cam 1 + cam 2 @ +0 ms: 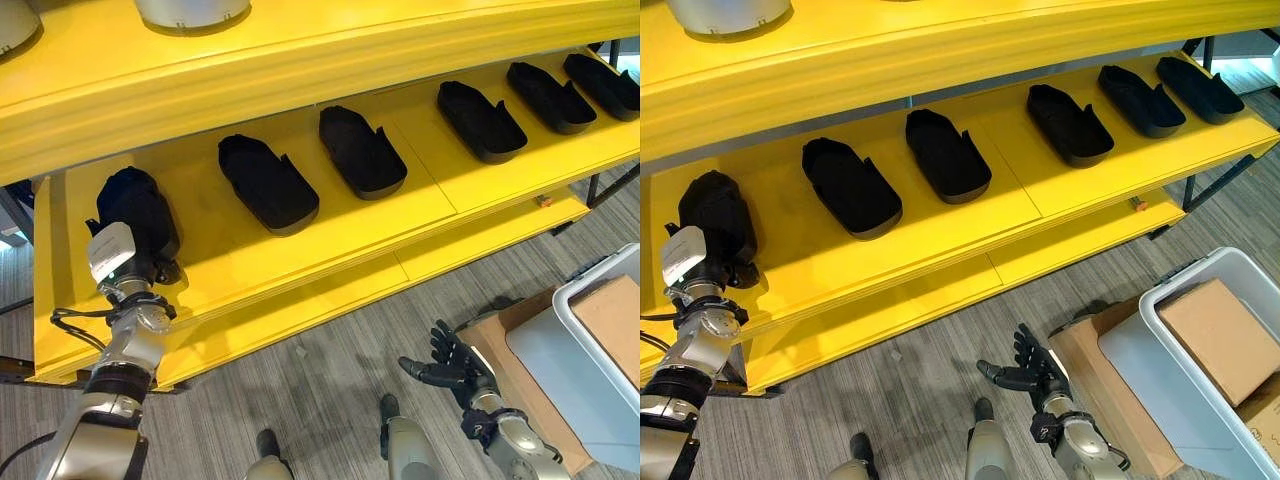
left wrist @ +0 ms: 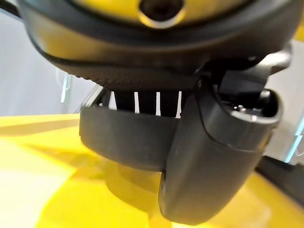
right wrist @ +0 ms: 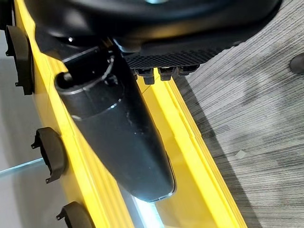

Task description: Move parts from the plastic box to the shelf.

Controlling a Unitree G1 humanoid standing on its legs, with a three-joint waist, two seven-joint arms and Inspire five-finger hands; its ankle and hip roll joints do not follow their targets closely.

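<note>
Five black parts (image 1: 267, 182) lie along yellow shelf (image 1: 420, 190).

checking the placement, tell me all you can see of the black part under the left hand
The black part is a matte, rounded piece that looks like moulded plastic. It is held just above the left end of the yellow shelf, first in a row of similar black parts. The left hand is at its near end, and the wrist view shows the thumb against its wall.
</note>
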